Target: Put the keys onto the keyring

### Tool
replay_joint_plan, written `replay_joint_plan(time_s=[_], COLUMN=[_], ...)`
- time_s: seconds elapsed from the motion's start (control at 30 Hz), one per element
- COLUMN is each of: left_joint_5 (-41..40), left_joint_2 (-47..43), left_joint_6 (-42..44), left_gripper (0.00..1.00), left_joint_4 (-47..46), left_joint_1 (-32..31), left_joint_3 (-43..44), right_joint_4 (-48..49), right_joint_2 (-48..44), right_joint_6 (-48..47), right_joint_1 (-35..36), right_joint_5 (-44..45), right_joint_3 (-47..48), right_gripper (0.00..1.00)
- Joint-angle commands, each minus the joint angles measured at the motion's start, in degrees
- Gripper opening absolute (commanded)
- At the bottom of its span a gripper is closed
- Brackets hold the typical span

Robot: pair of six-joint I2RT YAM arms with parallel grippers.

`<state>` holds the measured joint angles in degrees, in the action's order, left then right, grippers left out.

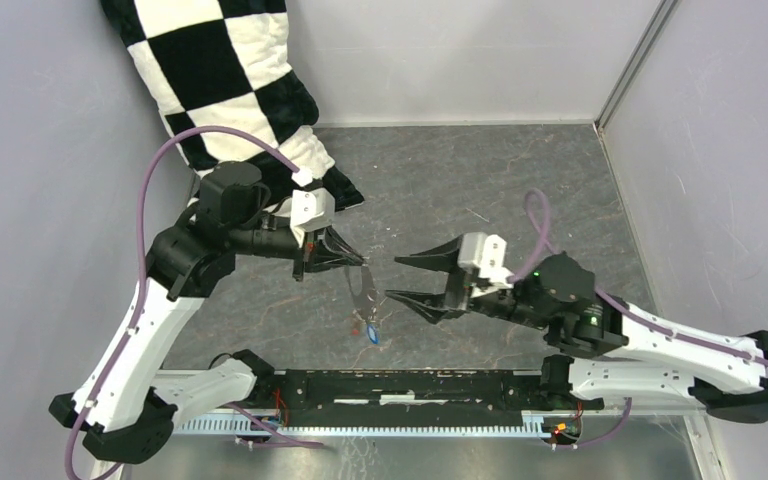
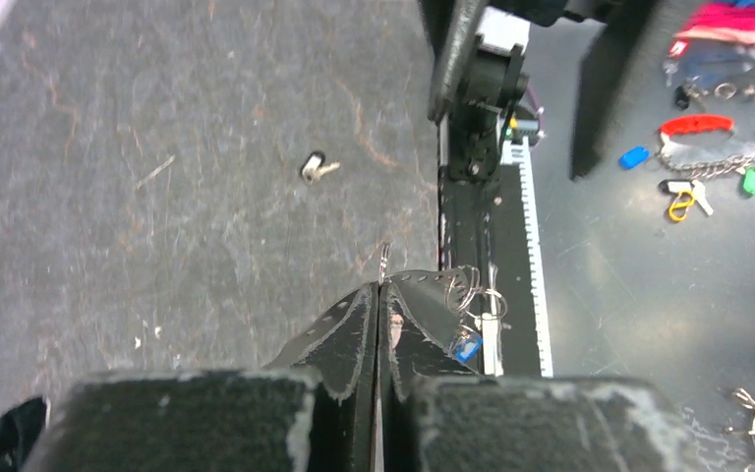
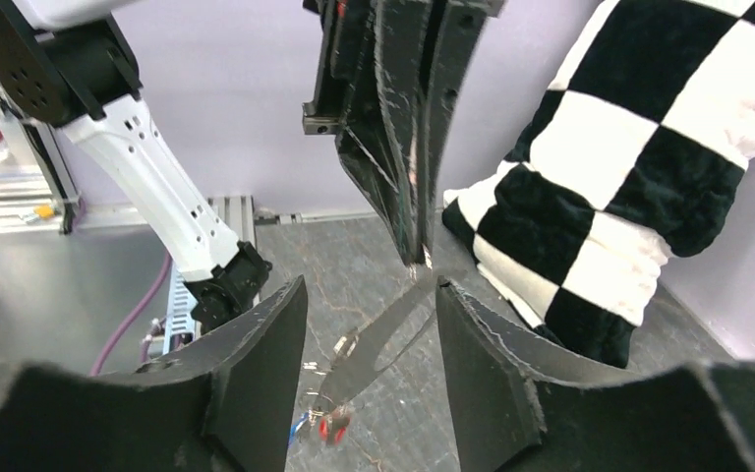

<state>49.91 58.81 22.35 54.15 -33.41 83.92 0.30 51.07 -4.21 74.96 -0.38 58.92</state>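
the left gripper (image 1: 363, 262) had its fingers pressed together on the top end of the keyring (image 1: 362, 290), which hung from them with its long axis pointing down toward the table (image 1: 520, 180), the red and blue keys (image 1: 369, 329) gathered at its low end. the right gripper (image 1: 393, 278) stood just beside the hoop, fingers spread and holding nothing. only the right wrist view showed the hoop slanting between those fingers, and only the left wrist view showed a dark-headed key (image 2: 317, 167) lying alone on the table.

keyring (image 1: 362, 288) 1 | hanging keys (image 3: 332, 427) 2 | loose key (image 2: 316, 167) 1 | pillow (image 1: 225, 80) 1
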Motion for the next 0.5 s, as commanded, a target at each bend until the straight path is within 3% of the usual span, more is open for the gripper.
replay_joint_plan(time_s=[0.0,0.27,0.47], left_joint_5=[8.63,16.17,18.5], left_joint_2=[-3.77,-5.9,-9.62], left_joint_6=[-11.14,-14.53,2.57], left_gripper=[0.02,0.02,0.02], left_joint_4=[-16.42,-24.99,-21.75], left_joint_1=[0.0,0.01,0.01], left_joint_3=[-2.7,-5.62,-8.4], right_joint_4=[7.86,12.65,17.36], right_joint_2=[-5.18,-4.36,-3.02], right_joint_6=[3.09,4.12,5.99], right_joint_1=[-1.51,-4.63,-8.7], right_joint_5=[-2.21,-6.73,-14.33], right_joint_3=[-6.24,-7.94,-8.71], right_gripper=[0.54,0.47,0.4])
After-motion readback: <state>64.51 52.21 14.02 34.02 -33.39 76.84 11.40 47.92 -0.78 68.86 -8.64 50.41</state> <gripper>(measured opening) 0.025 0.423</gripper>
